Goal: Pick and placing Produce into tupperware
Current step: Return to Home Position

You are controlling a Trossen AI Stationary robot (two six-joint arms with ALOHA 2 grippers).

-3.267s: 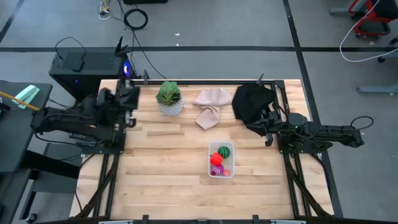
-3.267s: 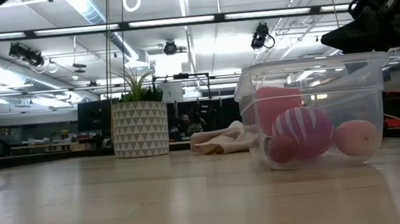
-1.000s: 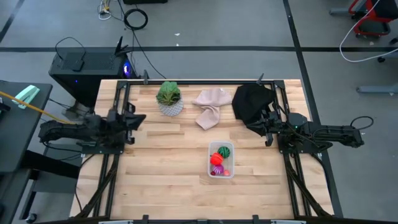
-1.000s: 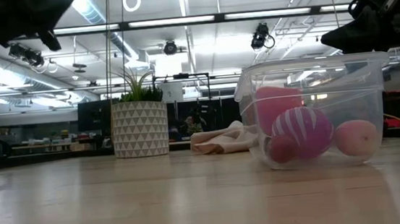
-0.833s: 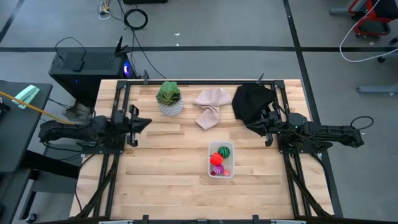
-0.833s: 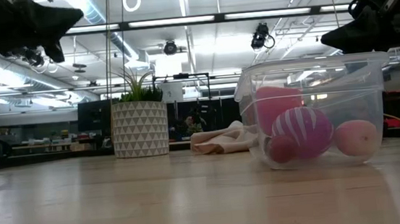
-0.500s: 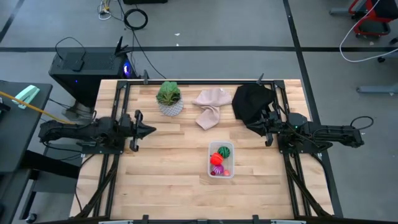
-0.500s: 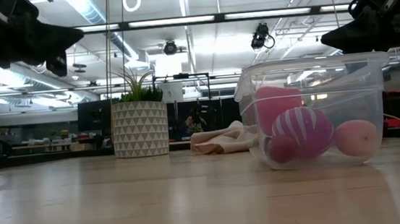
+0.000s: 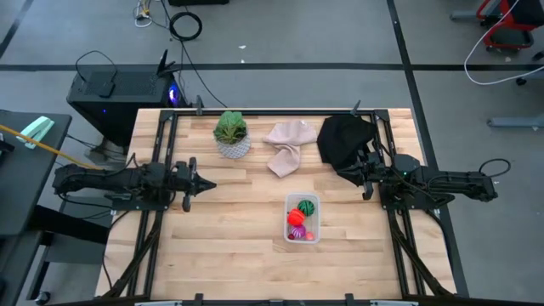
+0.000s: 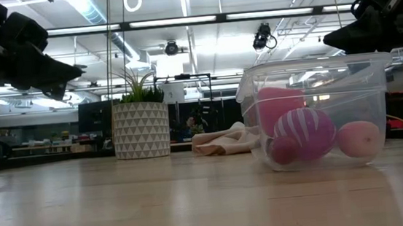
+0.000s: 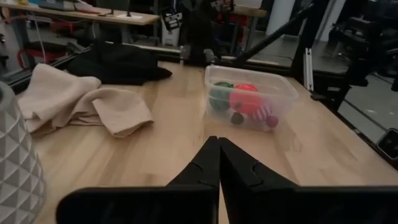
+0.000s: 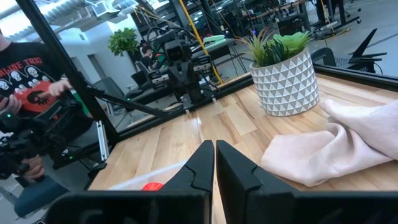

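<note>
The tupperware (image 9: 318, 223) stands on the wood table right of its middle. It holds the produce: a red piece (image 9: 297, 216), a green round one (image 9: 307, 206), a purple striped one (image 10: 304, 133) and a small dark-red one (image 10: 285, 150). My left gripper (image 9: 206, 184) hangs shut above the table's left part, pointing toward the tupperware (image 11: 249, 96), well short of it. My right gripper (image 9: 360, 177) is shut and waits at the right side beside the black cloth (image 9: 342, 140), above and behind the tupperware (image 10: 318, 110).
A potted plant in a white patterned pot (image 9: 231, 134), a beige cloth (image 9: 286, 144) and the black cloth lie along the far edge. Bare wood lies between my left gripper and the tupperware. A person (image 12: 31, 93) stands beyond the table's left side.
My left gripper has stretched out from the left edge toward the table's right and near side, coming lower over the table while staying shut. The right arm, the tupperware and the produce have kept still.
</note>
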